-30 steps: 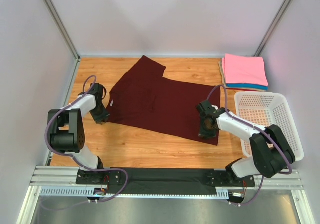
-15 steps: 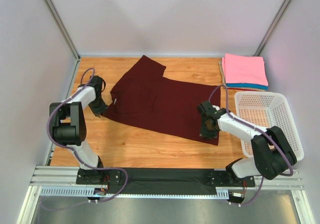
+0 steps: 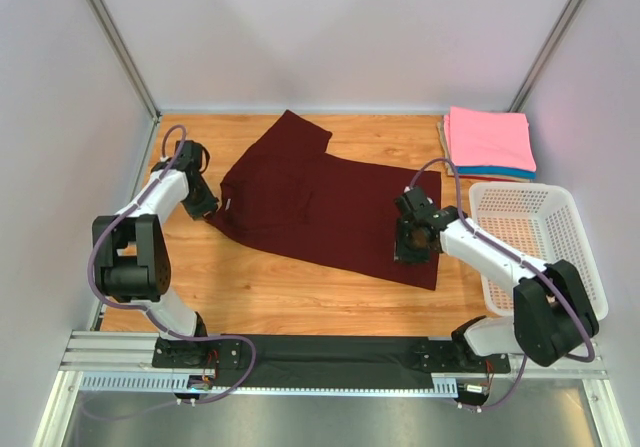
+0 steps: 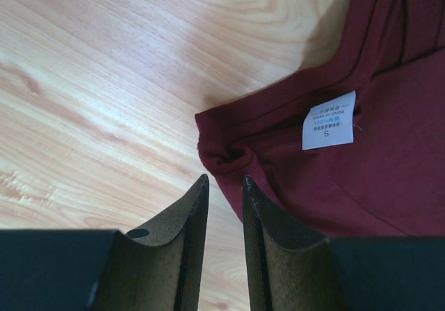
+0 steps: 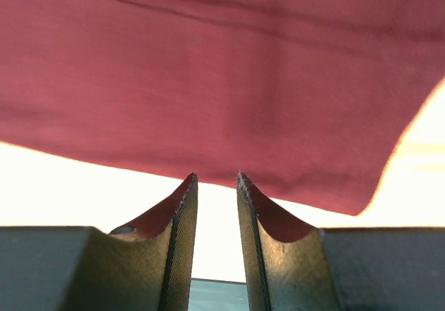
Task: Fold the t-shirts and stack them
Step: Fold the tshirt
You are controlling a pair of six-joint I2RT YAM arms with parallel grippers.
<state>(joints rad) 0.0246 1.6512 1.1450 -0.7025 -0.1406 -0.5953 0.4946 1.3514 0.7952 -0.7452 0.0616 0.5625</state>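
Right gripper point(image 5: 214, 177): fingers narrowly apart, nothing clamped; hem edge point(image 5: 208, 159) just ahead.
Left gripper point(image 4: 224, 180): narrowly apart, empty; collar corner point(image 4: 224, 154) just ahead.
Dark maroon soft t-shirt point(image 3: 320, 202): spread mid wooden worktop point(image 3: 260, 287), long axis laid from gripper to gripper.
Folded pink t-shirt pile point(image 3: 488, 139): far right corner.

The left arm point(image 3: 150, 202) bends up along the far-left side. Its left claw point(image 3: 207, 210) is tipped downward and points right, jaws a narrow slit apart with nothing between them. The right arm point(image 3: 490, 252) reaches leftward, and its right claw point(image 3: 408, 250) sits low, jaws likewise barely parted and empty.
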